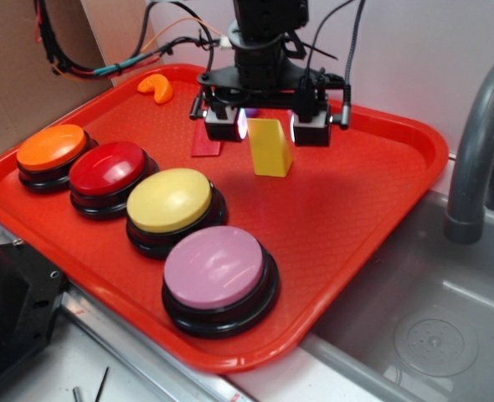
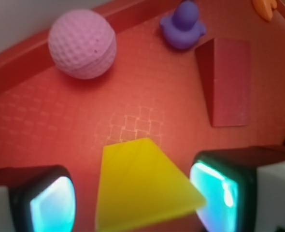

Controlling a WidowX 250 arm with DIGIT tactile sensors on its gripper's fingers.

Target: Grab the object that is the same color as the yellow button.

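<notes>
Four buttons sit on the red tray [image 1: 398,134] beside a grey sink [image 1: 448,318]; jaws parted around the yellow wedge [image 1: 270,147].

wall [image 1: 448,42]: pale, plain | cardboard [image 1: 29,75]: back left | sink [image 1: 414,335]: grey, possibly steel | faucet [image 1: 481,134]: right

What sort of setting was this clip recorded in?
Probably a lab mock-up of a kitchen counter: a red tray of toys sits beside a grey sink with a faucet, cardboard behind. The gripper straddles a yellow block.
</notes>
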